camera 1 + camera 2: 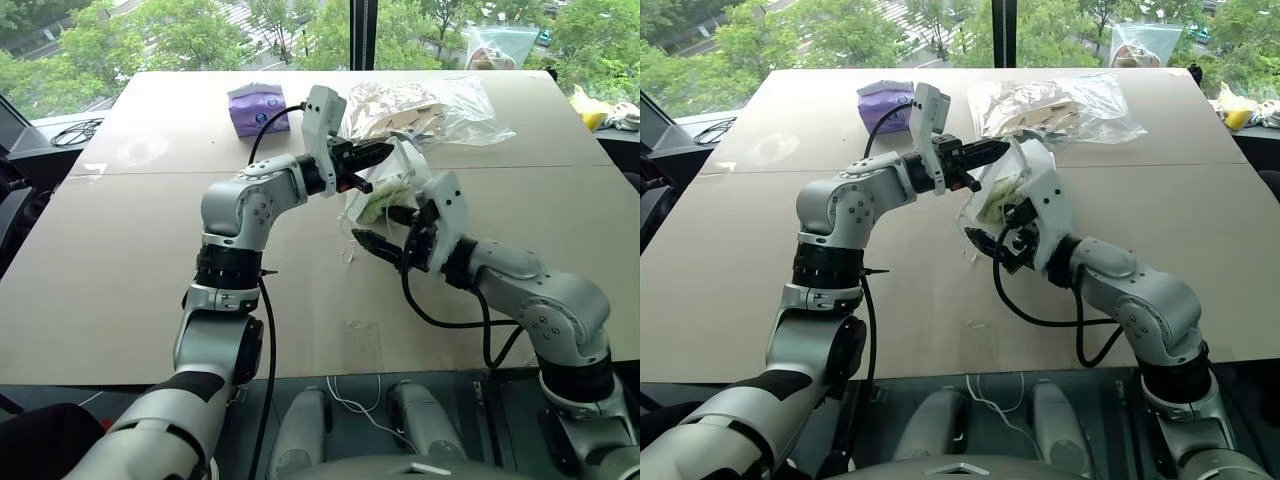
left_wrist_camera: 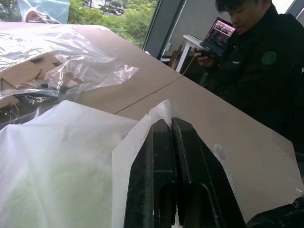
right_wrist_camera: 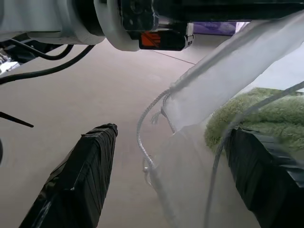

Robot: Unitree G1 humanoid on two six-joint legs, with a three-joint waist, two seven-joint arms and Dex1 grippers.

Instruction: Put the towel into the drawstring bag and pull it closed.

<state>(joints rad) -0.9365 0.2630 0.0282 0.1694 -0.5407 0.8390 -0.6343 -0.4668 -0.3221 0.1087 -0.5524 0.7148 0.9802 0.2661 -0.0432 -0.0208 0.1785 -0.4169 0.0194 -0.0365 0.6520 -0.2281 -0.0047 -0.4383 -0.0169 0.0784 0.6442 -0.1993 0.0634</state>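
— The towel (image 3: 266,116): where is it, and how much of it can you make out?

— It sits inside the drawstring bag (image 1: 392,185), which I hold lifted above the middle of the table (image 1: 120,260). Through the thin white film I get only a pale green lump; along my right wrist a fluffy green edge shows at the bag's mouth, and the rest is veiled or cut off.

— Your jaws?

— My left gripper (image 1: 375,152) is pinched tight on the bag's upper edge, fingers pressed together with the film between them. My right gripper (image 1: 388,232) stands wide, one finger (image 3: 78,175) out over bare table, the other against the bag where the towel bulges. Whether that finger actually presses the cloth, I cannot tell.

— Cords?

— One looped white cord (image 3: 149,123) hangs from the mouth between my right fingers; another strand crosses the towel. Whether they are one string I cannot tell.

— And the count beyond that?

— One purple tissue pack (image 1: 257,108) and one clear bag of tan pieces (image 1: 430,110) at the far side, part hidden behind my left arm. One person (image 2: 263,61) in dark clothes, cut off at the edge.
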